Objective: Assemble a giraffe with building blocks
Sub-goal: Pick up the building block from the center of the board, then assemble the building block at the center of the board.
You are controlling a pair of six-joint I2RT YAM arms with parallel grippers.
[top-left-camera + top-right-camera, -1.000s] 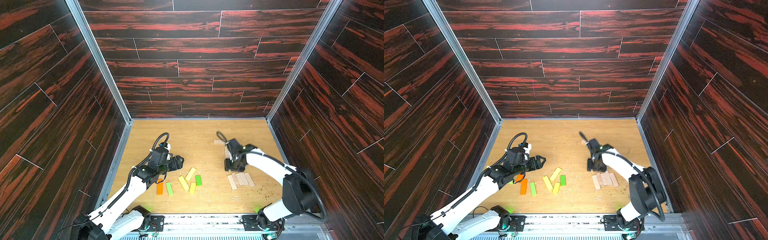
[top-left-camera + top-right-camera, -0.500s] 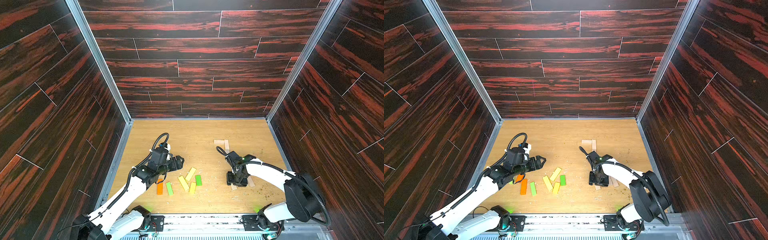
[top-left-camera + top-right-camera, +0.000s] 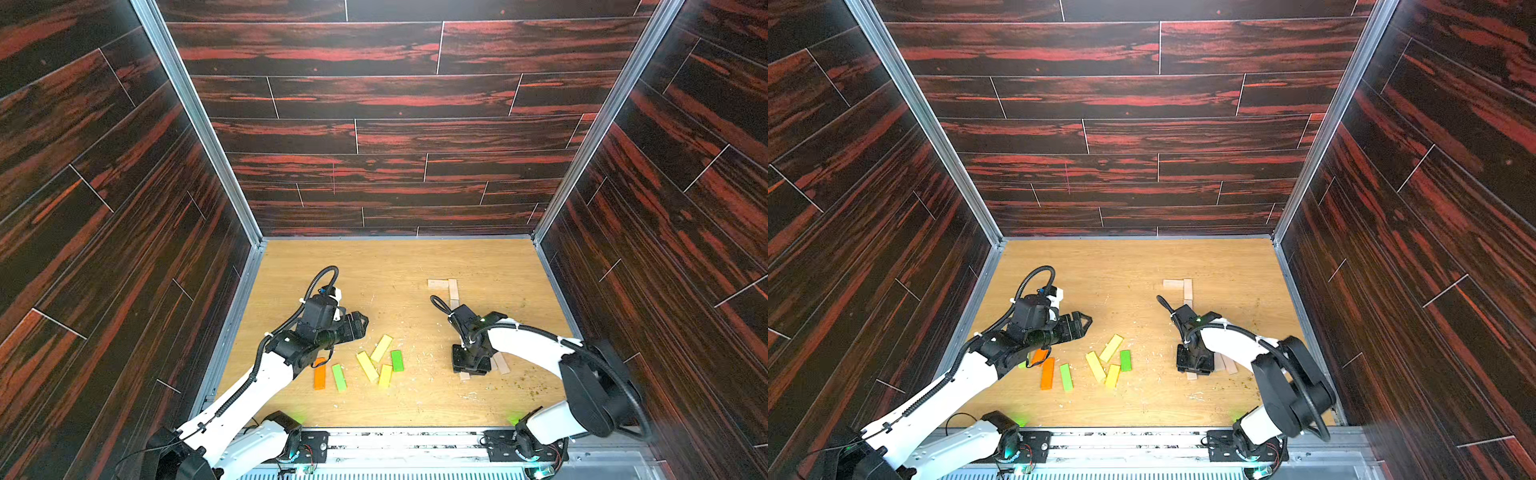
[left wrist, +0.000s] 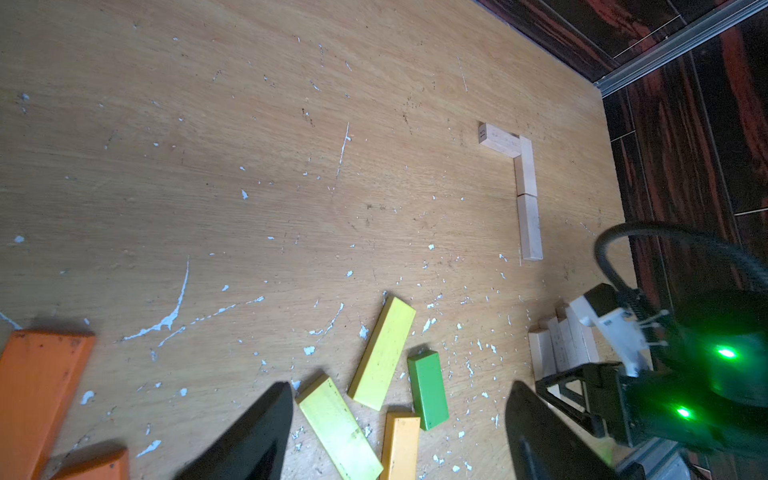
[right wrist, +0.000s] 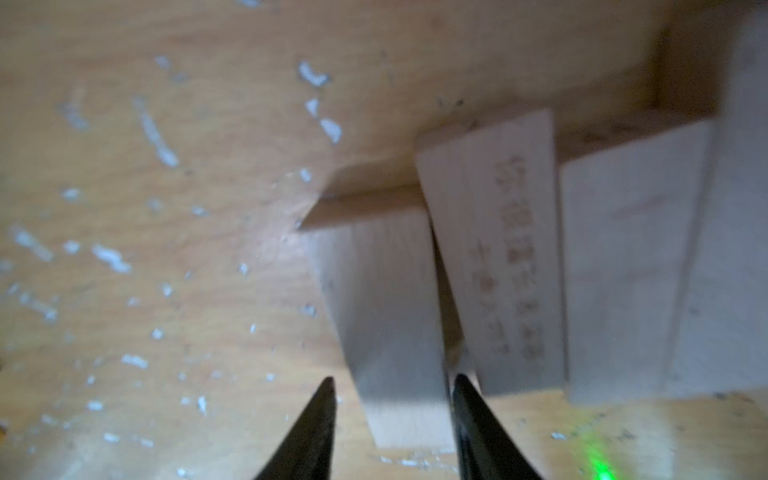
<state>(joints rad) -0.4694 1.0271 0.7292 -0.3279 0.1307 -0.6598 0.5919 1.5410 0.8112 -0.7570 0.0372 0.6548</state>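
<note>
Coloured building blocks lie flat at front centre: orange [image 3: 319, 374], light green [image 3: 339, 377], yellow [image 3: 367, 365] and dark green [image 3: 397, 360]. Three pale planks [image 4: 525, 166] form an L at the back right. My left gripper [image 3: 359, 326] [image 4: 401, 384] hovers open above the coloured group, holding nothing. My right gripper [image 3: 469, 365] [image 3: 1194, 365] points down into a row of pale planks [image 3: 500, 363]. In the right wrist view its jaws [image 5: 394, 378] straddle the end plank [image 5: 386, 311]; one finger touches it and a small gap shows at the other.
Dark wood-patterned walls close in the floor [image 3: 395, 266] on three sides, with a metal rail along the front. A printed pale plank [image 5: 511, 257] lies at a slight angle beside the straddled one. A second orange plank [image 3: 1038, 356] sits partly under my left arm. White flecks litter the floor.
My right arm swung from the pale L at the back to the front pale row and dropped onto it, its jaws narrowing. The left arm has stayed put.
</note>
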